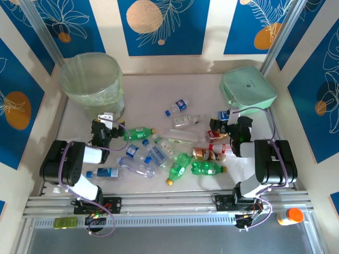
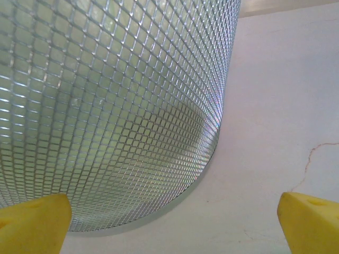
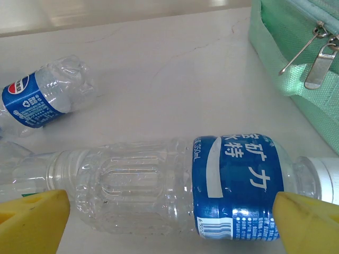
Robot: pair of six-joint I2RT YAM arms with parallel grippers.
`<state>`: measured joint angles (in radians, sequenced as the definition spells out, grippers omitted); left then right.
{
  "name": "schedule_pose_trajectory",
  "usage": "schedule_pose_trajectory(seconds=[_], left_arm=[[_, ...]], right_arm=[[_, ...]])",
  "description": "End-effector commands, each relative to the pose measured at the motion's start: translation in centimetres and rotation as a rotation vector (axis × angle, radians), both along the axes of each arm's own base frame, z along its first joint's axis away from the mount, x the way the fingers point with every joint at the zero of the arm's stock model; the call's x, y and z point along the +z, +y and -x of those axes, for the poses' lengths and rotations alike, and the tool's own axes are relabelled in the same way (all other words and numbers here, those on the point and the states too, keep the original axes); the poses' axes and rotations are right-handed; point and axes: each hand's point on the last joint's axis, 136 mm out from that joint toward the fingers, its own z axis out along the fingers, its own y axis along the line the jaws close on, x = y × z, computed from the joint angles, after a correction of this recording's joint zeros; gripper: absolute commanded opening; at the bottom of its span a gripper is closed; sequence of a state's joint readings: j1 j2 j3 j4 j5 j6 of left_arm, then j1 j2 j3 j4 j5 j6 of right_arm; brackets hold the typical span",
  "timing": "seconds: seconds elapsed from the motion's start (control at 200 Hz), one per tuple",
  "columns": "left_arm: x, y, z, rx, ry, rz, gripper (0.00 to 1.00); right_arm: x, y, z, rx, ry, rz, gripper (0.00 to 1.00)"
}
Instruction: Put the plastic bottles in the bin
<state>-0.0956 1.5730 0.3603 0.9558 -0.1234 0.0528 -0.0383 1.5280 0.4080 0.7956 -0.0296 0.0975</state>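
Note:
Several crushed plastic bottles lie scattered mid-table: a green one [image 1: 139, 132], two more green ones [image 1: 179, 166] [image 1: 207, 168], a brown-red labelled one [image 1: 207, 154] and clear blue-labelled ones [image 1: 177, 106] [image 1: 106, 172]. The bin [image 1: 90, 79], lined with a pale green bag, stands at the back left. My left gripper [image 1: 107, 117] is open just in front of the bin; its mesh wall [image 2: 106, 106] looms close beyond the open left gripper [image 2: 175, 225]. My right gripper [image 1: 225, 119] is open, and a clear blue-labelled bottle [image 3: 233, 185] lies crosswise between its yellow fingers [image 3: 32, 217].
A flat mint-green case [image 1: 248, 87] lies at the back right, its zipped corner [image 3: 296, 58] close to my right gripper. Another blue-labelled bottle [image 3: 42, 95] lies further left. An orange-capped bottle [image 1: 290, 216] sits on the rail at the near right.

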Motion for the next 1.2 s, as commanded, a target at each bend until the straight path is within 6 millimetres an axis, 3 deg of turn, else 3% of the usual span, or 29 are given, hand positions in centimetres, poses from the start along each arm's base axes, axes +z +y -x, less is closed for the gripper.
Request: schedule_pose_trajectory(seconds=[0.0, 0.9, 1.035, 1.195], left_arm=[[0.6, 0.5, -0.3, 0.014, -0.013, 0.012, 0.99], [1.1, 1.0, 0.3, 0.041, -0.05, 0.015, 0.99], [3.7, 2.6, 2.2, 0.135, -0.142, 0.023, 0.99], [6.3, 1.5, 4.6, 0.137, -0.182, -0.015, 0.99]], right_arm=[[0.8, 0.1, -0.6, -0.002, -0.02, 0.003, 0.99], [0.9, 0.2, -0.4, 0.006, -0.028, -0.001, 0.99], [2.7, 1.6, -0.1, 0.06, 0.001, 0.034, 0.99], [6.8, 4.9, 1.3, 0.123, -0.091, 0.13, 0.99]])
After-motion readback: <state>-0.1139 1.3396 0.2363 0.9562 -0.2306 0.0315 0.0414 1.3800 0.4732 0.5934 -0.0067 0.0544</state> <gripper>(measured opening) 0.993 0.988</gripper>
